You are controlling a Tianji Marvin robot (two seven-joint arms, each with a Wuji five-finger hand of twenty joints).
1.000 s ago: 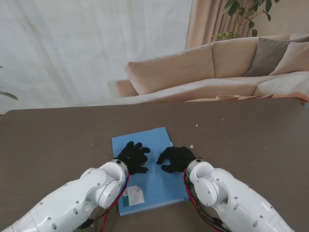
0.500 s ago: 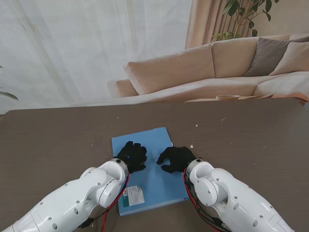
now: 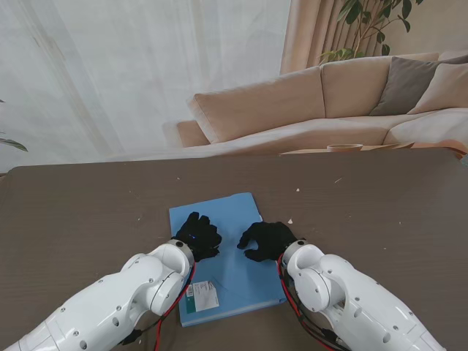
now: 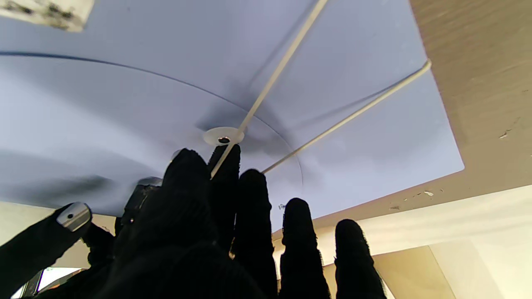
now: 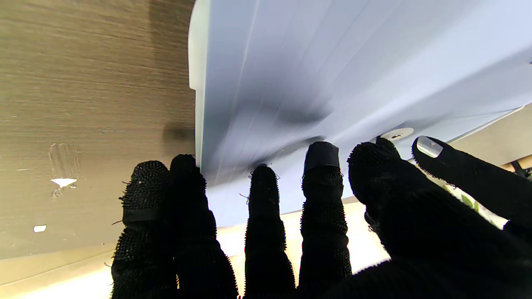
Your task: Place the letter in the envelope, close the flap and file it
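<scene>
A blue envelope (image 3: 232, 210) lies flat on the dark table (image 3: 380, 219) right in front of me, with a white label (image 3: 202, 295) at its near edge. My left hand (image 3: 197, 235) rests on its left half with the fingers drawn together. In the left wrist view those fingers (image 4: 224, 182) are next to a thin white string (image 4: 282, 66) beside the round closure button (image 4: 223, 136). My right hand (image 3: 267, 240) lies on the envelope's right edge, fingers half curled over the blue surface (image 5: 332, 62). No letter shows.
Small white crumbs (image 3: 290, 221) lie on the table by the envelope's right edge. A beige sofa (image 3: 329, 102) with cushions stands beyond the table's far side, and a plant stands at the far right.
My left hand's fingers, spread a second ago, have curled together on the envelope. The right hand and the envelope have stayed put.
</scene>
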